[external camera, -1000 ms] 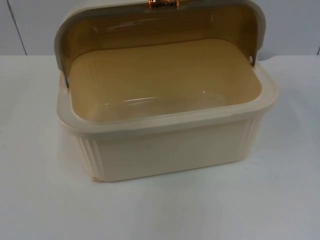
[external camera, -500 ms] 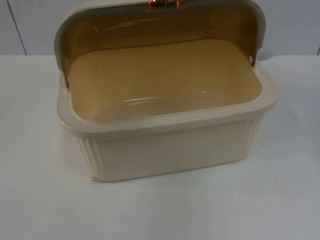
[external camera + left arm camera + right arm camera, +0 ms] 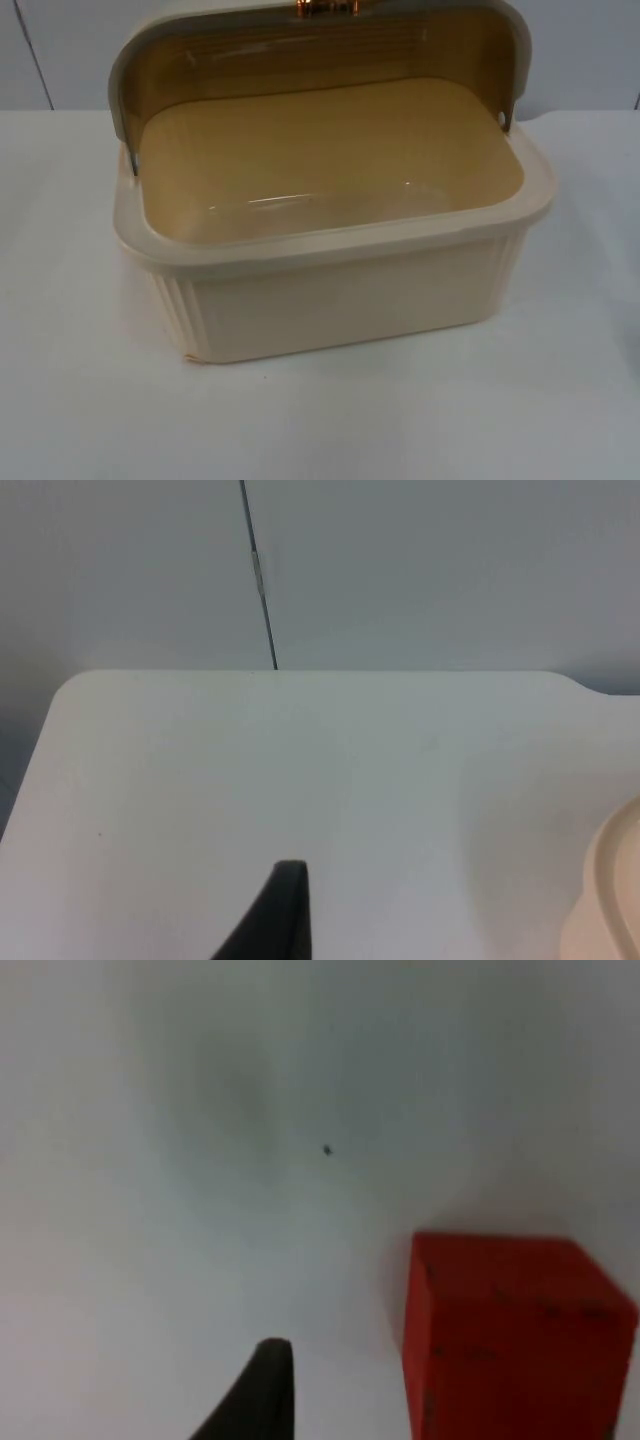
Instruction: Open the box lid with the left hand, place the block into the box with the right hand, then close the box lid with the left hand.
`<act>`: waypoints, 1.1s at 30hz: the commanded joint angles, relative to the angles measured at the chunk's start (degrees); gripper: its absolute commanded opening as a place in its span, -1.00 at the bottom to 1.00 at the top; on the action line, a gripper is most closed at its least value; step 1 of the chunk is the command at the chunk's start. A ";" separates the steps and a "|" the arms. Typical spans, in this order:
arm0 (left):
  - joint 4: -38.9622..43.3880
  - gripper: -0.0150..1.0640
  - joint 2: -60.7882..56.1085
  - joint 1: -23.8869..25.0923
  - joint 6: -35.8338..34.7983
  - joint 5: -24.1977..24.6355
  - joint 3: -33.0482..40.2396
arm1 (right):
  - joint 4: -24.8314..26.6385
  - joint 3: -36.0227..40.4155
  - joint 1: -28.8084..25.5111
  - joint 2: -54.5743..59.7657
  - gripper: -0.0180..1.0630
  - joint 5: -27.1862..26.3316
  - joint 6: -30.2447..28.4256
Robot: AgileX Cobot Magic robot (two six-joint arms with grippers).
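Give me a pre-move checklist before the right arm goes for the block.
1. Box lid open, swung back behind the box: ok.
2. Box interior free of objects: ok.
3. Red block resting on the white table, near the right gripper's fingertip: ok.
4. Right gripper open for the grasp: cannot tell.
5. Left gripper's fingertip over bare table beside the box rim, away from the lid: ok.
6. Block's place relative to the box: cannot tell.
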 commanded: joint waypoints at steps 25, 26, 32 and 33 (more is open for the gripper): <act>0.22 0.96 -0.34 -0.30 -0.22 -0.23 0.25 | 0.00 6.35 -0.05 8.50 -0.96 -12.63 4.45; 0.33 0.96 -0.34 -0.30 -0.22 -0.23 0.25 | 0.00 6.35 -0.05 8.50 -0.96 -12.72 4.58; 0.58 0.96 -0.34 -0.30 -0.22 -0.23 0.25 | 0.00 5.51 -0.05 8.50 -0.96 -11.91 4.08; 0.58 0.96 -0.34 -0.30 -0.22 -0.23 0.25 | -0.62 4.41 -0.05 8.50 -0.96 -10.73 3.77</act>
